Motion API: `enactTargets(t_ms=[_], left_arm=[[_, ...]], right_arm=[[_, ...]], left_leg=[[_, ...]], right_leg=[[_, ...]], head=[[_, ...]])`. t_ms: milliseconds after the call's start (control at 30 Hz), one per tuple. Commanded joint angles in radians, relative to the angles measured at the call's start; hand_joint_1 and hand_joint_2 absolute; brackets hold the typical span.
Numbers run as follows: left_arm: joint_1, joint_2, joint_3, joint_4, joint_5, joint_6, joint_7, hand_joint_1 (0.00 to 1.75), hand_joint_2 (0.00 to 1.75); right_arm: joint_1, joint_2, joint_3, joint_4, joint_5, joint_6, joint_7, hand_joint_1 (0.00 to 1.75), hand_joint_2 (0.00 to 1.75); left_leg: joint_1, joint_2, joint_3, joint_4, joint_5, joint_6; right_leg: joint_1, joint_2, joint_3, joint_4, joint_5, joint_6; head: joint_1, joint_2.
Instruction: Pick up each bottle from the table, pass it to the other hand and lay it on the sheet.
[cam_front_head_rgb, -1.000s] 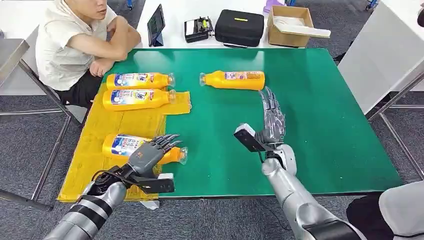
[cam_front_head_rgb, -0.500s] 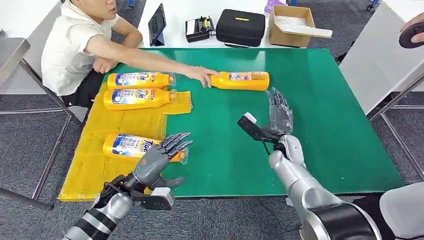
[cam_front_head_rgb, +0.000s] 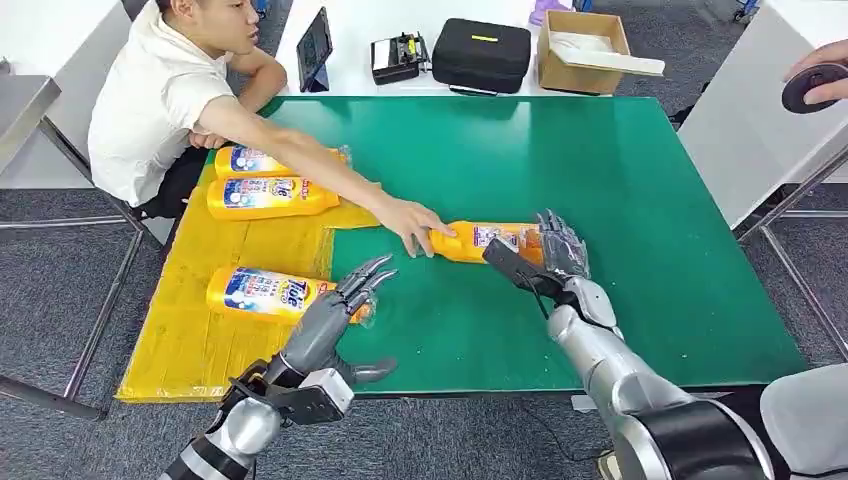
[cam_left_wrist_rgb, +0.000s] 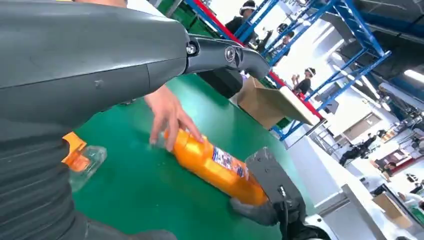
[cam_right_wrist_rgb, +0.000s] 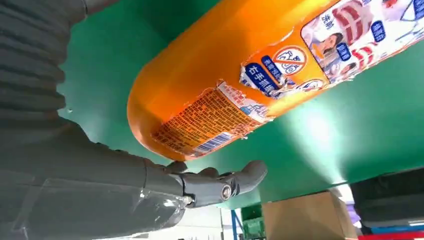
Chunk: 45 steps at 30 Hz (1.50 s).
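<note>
While a person's hand (cam_front_head_rgb: 412, 224) rests on the neck end of the orange bottle (cam_front_head_rgb: 480, 241) lying mid-table, the right hand (cam_front_head_rgb: 558, 248) sits open right against its base, fingers spread, gripping nothing. The left hand (cam_front_head_rgb: 335, 315) hovers open near the front edge, beside a bottle lying on the yellow sheet (cam_front_head_rgb: 200, 330). Best play, I'd say: wait for the person to let go, then wrap the body squarely before lifting.
</note>
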Motion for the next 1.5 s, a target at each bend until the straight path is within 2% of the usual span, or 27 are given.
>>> enactTargets(t_ms=[33,600,767,833,900,1033,1067,1100,1233,1300,1333,1367,1400,1500], left_arm=[[-0.014,-0.007,0.008,0.026,-0.004,0.003,0.005,0.00,1.75],[-0.032,-0.017,-0.019,0.054,-0.009,-0.001,-0.017,0.00,1.75],[-0.069,-0.032,-0.043,0.093,0.011,-0.016,-0.035,0.00,1.75],[-0.068,-0.033,-0.044,0.092,0.017,-0.017,-0.036,0.00,1.75],[-0.066,-0.034,-0.045,0.093,0.021,-0.017,-0.037,0.00,1.75],[-0.070,-0.038,-0.051,0.103,0.028,-0.017,-0.042,0.00,1.75],[-0.074,-0.038,-0.055,0.108,0.034,-0.016,-0.046,0.00,1.75],[-0.079,-0.038,-0.059,0.113,0.037,-0.011,-0.052,0.00,1.75],[-0.084,-0.029,-0.065,0.118,0.053,-0.013,-0.059,0.00,1.75],[-0.075,-0.027,-0.059,0.114,0.076,-0.021,-0.071,0.00,1.75],[-0.072,-0.028,-0.054,0.115,0.086,-0.023,-0.072,0.00,1.75],[-0.060,-0.042,-0.032,0.113,0.134,-0.042,-0.069,0.00,1.75],[-0.056,-0.045,-0.030,0.109,0.139,-0.042,-0.068,0.00,1.75],[-0.055,-0.047,-0.032,0.107,0.140,-0.042,-0.068,0.00,1.75]], right_arm=[[-0.043,0.007,0.010,0.081,0.001,0.018,0.005,0.00,1.75],[-0.044,0.022,0.033,0.098,0.050,0.051,0.063,0.00,1.75],[-0.084,0.025,0.121,0.130,0.175,0.030,0.114,0.00,1.75],[-0.099,0.028,0.159,0.136,0.223,0.046,0.139,0.00,1.75],[-0.103,0.036,0.140,0.142,0.204,0.096,0.138,0.00,1.75],[-0.092,0.035,0.114,0.148,0.180,0.159,0.132,0.02,1.75],[-0.087,0.033,0.115,0.153,0.179,0.220,0.128,1.41,1.75],[-0.080,0.032,0.107,0.158,0.170,0.260,0.127,1.75,1.75],[-0.059,0.018,0.094,0.169,0.155,0.435,0.126,1.75,1.75],[-0.037,0.011,0.035,0.164,0.090,0.506,0.070,1.75,1.75],[-0.026,0.006,0.016,0.157,0.068,0.512,0.042,1.75,1.75],[-0.013,0.001,-0.054,0.155,-0.013,0.556,-0.036,1.75,1.75],[0.000,-0.007,-0.069,0.147,-0.033,0.561,-0.063,1.75,1.75],[0.004,-0.011,-0.069,0.147,-0.033,0.560,-0.067,1.75,1.75]], left_leg=[[0.000,0.002,0.003,0.000,-0.001,0.000],[0.001,0.003,0.003,0.000,-0.002,0.000],[0.000,0.002,0.003,0.001,-0.001,0.000],[0.000,0.003,0.003,0.001,-0.002,0.000],[0.001,0.006,0.006,0.002,-0.004,0.000],[0.000,0.001,0.003,0.000,-0.001,0.000],[0.001,0.002,0.005,0.000,-0.002,0.000],[0.000,0.000,0.003,0.000,-0.001,0.000],[0.001,0.000,0.007,0.000,-0.002,0.000],[0.002,0.000,0.008,-0.002,-0.001,0.000],[0.002,0.000,0.008,-0.002,-0.001,0.000],[0.001,-0.001,0.009,-0.002,-0.001,0.000],[0.002,-0.002,0.013,-0.003,-0.001,0.000],[0.002,-0.001,0.014,-0.002,-0.001,0.000]], right_leg=[[0.001,0.001,0.003,0.000,-0.001,-0.003],[0.001,0.001,0.003,0.000,-0.001,-0.003],[0.001,0.000,0.002,0.000,-0.001,-0.003],[0.001,0.001,0.003,0.001,-0.001,-0.004],[0.002,0.003,0.005,0.001,-0.002,-0.006],[0.001,0.000,0.003,0.000,-0.001,-0.002],[0.002,-0.001,0.005,0.000,-0.002,-0.004],[0.001,-0.001,0.003,-0.001,-0.001,-0.002],[0.002,-0.002,0.007,-0.001,-0.002,-0.005],[0.002,-0.003,0.009,-0.004,-0.001,-0.004],[0.002,-0.003,0.008,-0.004,-0.001,-0.003],[0.002,-0.003,0.009,-0.003,-0.001,-0.002],[0.003,-0.006,0.013,-0.006,-0.001,-0.006],[0.003,-0.004,0.013,-0.005,-0.001,-0.004]], head=[[0.000,0.000],[0.000,0.000],[0.000,0.000],[0.000,0.000],[0.000,0.000],[0.000,0.000],[0.000,0.000],[0.000,0.000],[0.000,0.000],[0.000,0.000],[0.000,0.000],[0.000,0.000],[0.000,0.000],[0.000,0.000]])
